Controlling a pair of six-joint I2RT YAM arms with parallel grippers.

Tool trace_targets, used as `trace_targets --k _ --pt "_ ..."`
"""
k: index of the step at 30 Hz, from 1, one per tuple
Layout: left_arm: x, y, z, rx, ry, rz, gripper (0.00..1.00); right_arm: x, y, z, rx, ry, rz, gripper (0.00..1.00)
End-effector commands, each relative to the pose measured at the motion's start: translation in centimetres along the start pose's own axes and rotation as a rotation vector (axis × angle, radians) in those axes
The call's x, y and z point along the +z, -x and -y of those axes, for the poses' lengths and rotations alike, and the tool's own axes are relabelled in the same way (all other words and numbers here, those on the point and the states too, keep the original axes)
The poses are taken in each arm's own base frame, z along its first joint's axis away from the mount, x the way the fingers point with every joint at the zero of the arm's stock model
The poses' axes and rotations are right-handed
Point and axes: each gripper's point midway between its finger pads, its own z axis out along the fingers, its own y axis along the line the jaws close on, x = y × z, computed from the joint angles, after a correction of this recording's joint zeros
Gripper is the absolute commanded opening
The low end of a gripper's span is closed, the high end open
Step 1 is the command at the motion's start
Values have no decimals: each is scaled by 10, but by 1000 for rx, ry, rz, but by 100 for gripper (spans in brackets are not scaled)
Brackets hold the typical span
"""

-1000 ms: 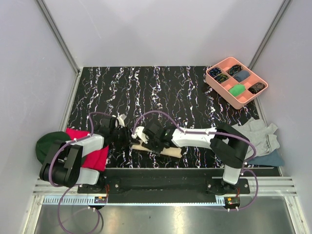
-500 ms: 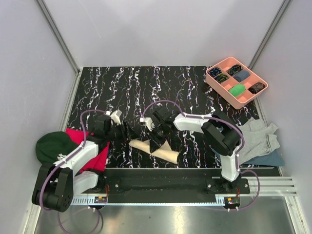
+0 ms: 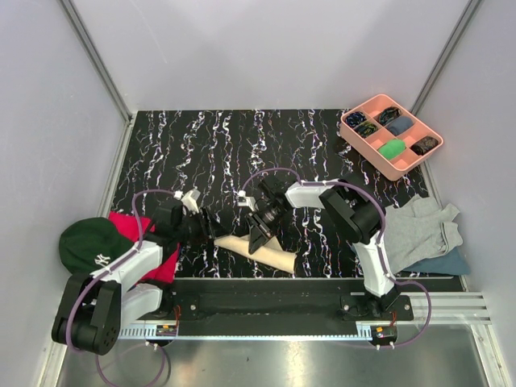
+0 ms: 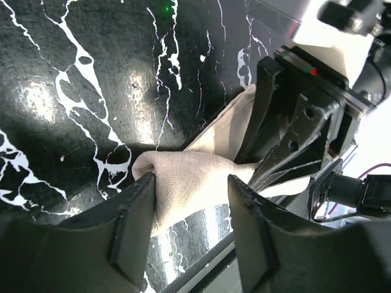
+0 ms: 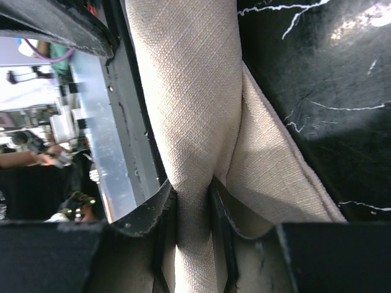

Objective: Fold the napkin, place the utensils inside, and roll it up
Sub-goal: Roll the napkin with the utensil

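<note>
The napkin (image 3: 262, 251) is a beige roll lying slantwise near the table's front edge. My right gripper (image 3: 260, 235) is shut on it, pinching a fold of the roll between its fingers; in the right wrist view (image 5: 193, 210) the cloth (image 5: 183, 91) runs up from the jaws. My left gripper (image 3: 211, 229) is open at the roll's left end. In the left wrist view (image 4: 192, 210) the napkin's end (image 4: 189, 177) lies between the fingers and touches the left finger (image 4: 131, 226), with a gap to the other one. The utensils are hidden.
A red cloth (image 3: 129, 227) and a dark green cap (image 3: 87, 242) lie by the left arm. Grey and blue cloths (image 3: 423, 230) lie at the right. A pink compartment tray (image 3: 363, 137) stands at the back right. The metal front rail (image 3: 266, 284) runs just below the napkin.
The two grippers, close together a second ago, are still close together. The right gripper has turned at the roll and the left arm is still at the roll's left end.
</note>
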Motion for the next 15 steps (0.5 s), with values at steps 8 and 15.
trace_targets --k 8,15 --pt "10 -5 -2 -8 -46 -24 33 -2 5 14 75 24 -8 30" --pt "17 -3 -8 -23 -15 -50 6 -8 10 15 68 -37 -4 39"
